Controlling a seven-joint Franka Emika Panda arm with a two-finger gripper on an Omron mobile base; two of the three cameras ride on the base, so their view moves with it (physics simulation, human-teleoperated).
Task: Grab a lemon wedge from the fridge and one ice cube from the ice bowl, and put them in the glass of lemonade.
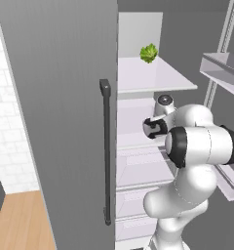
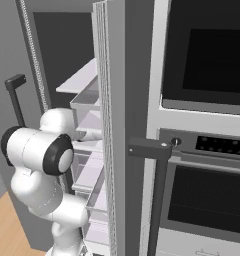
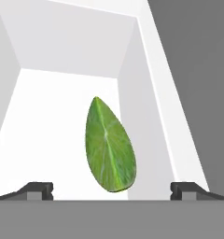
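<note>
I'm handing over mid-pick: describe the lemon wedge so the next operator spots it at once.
Look inside the open tall grey double-door fridge, on a white inner shelf below the one carrying the ruffled leafy green clump. The small green, pointed lemon wedge lies there between the open end effector's fingertips, smooth and flat-faced, not ruffled.

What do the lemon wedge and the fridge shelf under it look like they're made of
The lemon wedge: citrus flesh, green and matte, with a pale central rib and fine radiating fibres. The fridge shelf: probably white plastic, smooth, evenly shaded, no grain or reflections.
</note>
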